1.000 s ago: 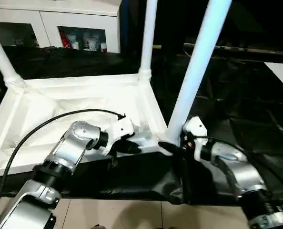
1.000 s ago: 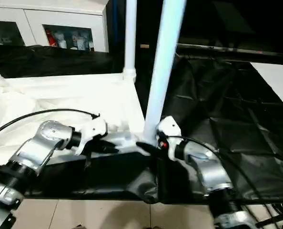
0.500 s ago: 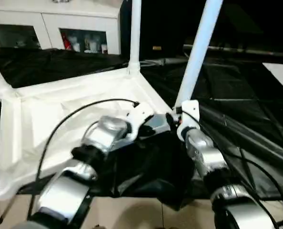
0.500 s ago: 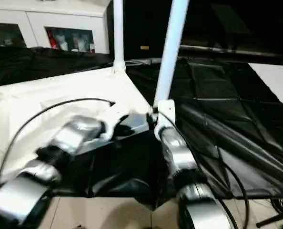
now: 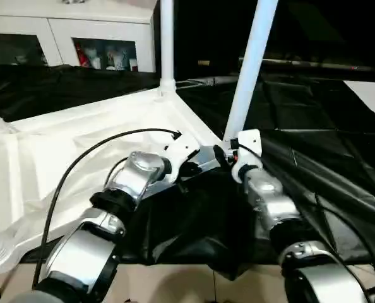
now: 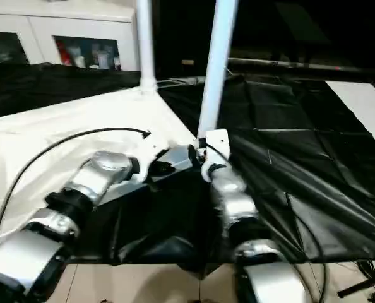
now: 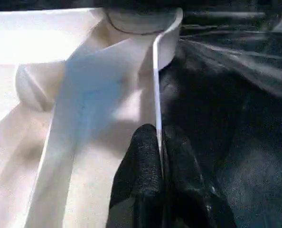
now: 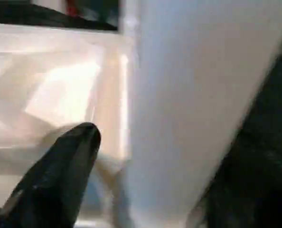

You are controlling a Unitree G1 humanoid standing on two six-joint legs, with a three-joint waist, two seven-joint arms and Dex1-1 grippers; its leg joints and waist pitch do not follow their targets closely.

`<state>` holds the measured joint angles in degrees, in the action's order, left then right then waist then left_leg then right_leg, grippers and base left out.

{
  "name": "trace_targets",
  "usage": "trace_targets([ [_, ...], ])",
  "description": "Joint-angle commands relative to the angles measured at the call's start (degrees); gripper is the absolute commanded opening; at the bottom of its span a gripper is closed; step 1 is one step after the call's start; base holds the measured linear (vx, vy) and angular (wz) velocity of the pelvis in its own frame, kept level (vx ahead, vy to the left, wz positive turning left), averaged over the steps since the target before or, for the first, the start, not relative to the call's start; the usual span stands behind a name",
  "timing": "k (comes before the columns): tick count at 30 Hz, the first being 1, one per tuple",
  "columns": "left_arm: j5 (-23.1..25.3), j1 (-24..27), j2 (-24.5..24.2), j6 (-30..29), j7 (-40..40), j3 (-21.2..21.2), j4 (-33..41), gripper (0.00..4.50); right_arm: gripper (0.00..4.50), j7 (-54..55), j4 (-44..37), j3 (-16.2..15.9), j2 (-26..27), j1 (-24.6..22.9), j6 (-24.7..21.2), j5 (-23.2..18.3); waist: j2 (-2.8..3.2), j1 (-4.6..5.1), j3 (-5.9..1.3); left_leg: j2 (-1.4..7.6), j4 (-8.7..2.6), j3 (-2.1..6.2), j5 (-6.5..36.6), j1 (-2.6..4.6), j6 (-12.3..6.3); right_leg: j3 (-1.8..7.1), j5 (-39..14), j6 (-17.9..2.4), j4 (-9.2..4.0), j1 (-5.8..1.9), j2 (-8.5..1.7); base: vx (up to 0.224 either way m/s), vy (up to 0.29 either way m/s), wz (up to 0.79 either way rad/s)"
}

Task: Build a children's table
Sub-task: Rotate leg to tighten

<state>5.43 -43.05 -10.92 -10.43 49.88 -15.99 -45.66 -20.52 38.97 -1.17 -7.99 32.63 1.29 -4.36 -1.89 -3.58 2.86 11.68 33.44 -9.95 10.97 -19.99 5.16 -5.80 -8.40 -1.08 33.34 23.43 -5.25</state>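
Lying upside down across the frame's left half, the white table top [image 5: 80,145] carries upright legs, both tools at its near corner.
Left tool [image 7: 159,156] is clamped on the top's thin rim, black fingers [image 7: 140,161] either side. Right tool [image 5: 224,153] sits at the nearest leg [image 5: 247,69] base; its fingers are partly spread around it. Two legs rise fully; a second leg [image 5: 166,44] stands upper centre. Black sheeting [image 5: 320,126] lies right; a cabinet [image 5: 74,38] with packages is upper left.

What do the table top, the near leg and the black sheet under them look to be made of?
Table top: likely moulded plastic, white, smooth with a soft sheen; its thin rim and ribs suggest that.
Near leg: a white, smooth tube, probably plastic, though painted metal cannot be ruled out.
Black sheet: thin plastic film by its glossy creases.
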Motion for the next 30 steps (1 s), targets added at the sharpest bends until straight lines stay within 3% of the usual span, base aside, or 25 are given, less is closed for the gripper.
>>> trace_targets([
  [1, -1.76, 2.49, -0.89, 2.49, 4.42, -0.33, 1.35, 0.00, 4.32, -8.73, -5.14, -1.63, -3.13, -1.98, -1.41, -1.51, -0.75, -0.64, -3.68, 1.36, -3.89, -0.08, 10.34, -0.29, -5.29, 2.94, -17.48, -8.98, -3.65, -3.25, -3.32, 0.000, 0.000, 0.00],
  [5, -3.08, 5.36, -4.38, 4.17, 10.70, -1.15, 6.28, 0.00, 4.48, -22.45, -12.94, -5.09, -10.61, -6.88, -6.24, -3.64, -0.59, -1.12, -3.70, 1.50, -3.89, -0.06, 8.75, -0.47, -5.73, 2.97, -15.59, -9.88, -3.35, -3.54, -3.37, 0.000, 0.000, 0.00],
  [8, -2.96, 6.42, -5.96, 3.75, 12.75, -1.78, 8.29, 0.00, 4.48, -27.20, -16.25, -6.59, -13.48, -8.55, -8.26, -4.42, -0.57, -1.10, -3.74, 1.56, -3.88, -0.08, 8.84, -0.38, -5.63, 2.95, -14.79, -10.74, -3.24, -3.42, -3.31, 0.000, 0.000, 0.00],
  [10, -3.09, 7.79, -7.57, 3.81, 15.31, -2.28, 11.23, 0.00, 4.48, -30.64, -19.88, -7.34, -15.72, -9.88, -11.99, -5.73, -0.67, -1.16, -3.65, 1.67, -3.96, -0.05, 9.43, -0.38, -5.56, 3.02, -15.91, -10.30, -3.40, -3.58, -3.31, 0.000, 0.000, 0.00],
  [14, -4.46, 9.89, -8.78, 2.28, 18.45, -2.50, 16.06, 0.00, 4.48, -30.94, -20.40, -7.83, -15.91, -9.59, -13.03, -4.92, -0.70, -1.08, -3.46, 1.75, -4.09, -0.13, 10.83, -0.10, -3.98, 3.05, -19.89, -9.61, -3.73, -2.91, -3.42, 0.000, 0.000, 0.00],
  [17, -4.27, 10.06, -8.90, 2.09, 18.38, -2.59, 16.45, 0.00, 4.48, -30.15, -19.68, -7.89, -15.10, -8.83, -13.07, -4.54, -0.65, -1.34, -3.44, 1.69, -4.12, -0.16, 11.06, 0.01, -3.21, 3.09, -20.01, -9.32, -3.73, -2.82, -3.35, 0.000, 0.000, 0.00],
  [26, -4.12, 10.67, -9.42, 0.92, 18.78, -2.69, 17.94, 0.00, 4.48, -31.28, -19.88, -9.39, -15.75, -8.41, -14.64, -3.32, -0.94, -1.48, -3.66, 1.60, -3.91, -0.19, 8.21, -0.26, -3.61, 3.15, -15.76, -9.90, -3.06, -3.18, -3.32, 0.000, 0.000, 0.00],
  [27, -4.13, 10.70, -9.47, 0.79, 18.78, -2.71, 18.00, 0.00, 4.19, -31.10, -19.50, -9.43, -15.83, -8.20, -14.72, -3.04, -0.93, -1.51, -3.66, 1.56, -3.88, -0.21, 8.18, -0.23, -3.62, 3.15, -15.91, -9.90, -3.09, -3.19, -3.33, 0.000, 0.000, 0.00],
  [30, -4.05, 10.82, -9.52, 0.65, 18.71, -2.75, 18.05, 0.00, 4.06, -30.75, -18.65, -9.59, -16.09, -7.78, -14.75, -2.34, -0.89, -1.48, -3.64, 1.60, -3.87, -0.21, 8.34, -0.15, -3.39, 3.13, -16.33, -9.87, -3.11, -3.11, -3.30, 0.000, 0.000, 0.00],
])
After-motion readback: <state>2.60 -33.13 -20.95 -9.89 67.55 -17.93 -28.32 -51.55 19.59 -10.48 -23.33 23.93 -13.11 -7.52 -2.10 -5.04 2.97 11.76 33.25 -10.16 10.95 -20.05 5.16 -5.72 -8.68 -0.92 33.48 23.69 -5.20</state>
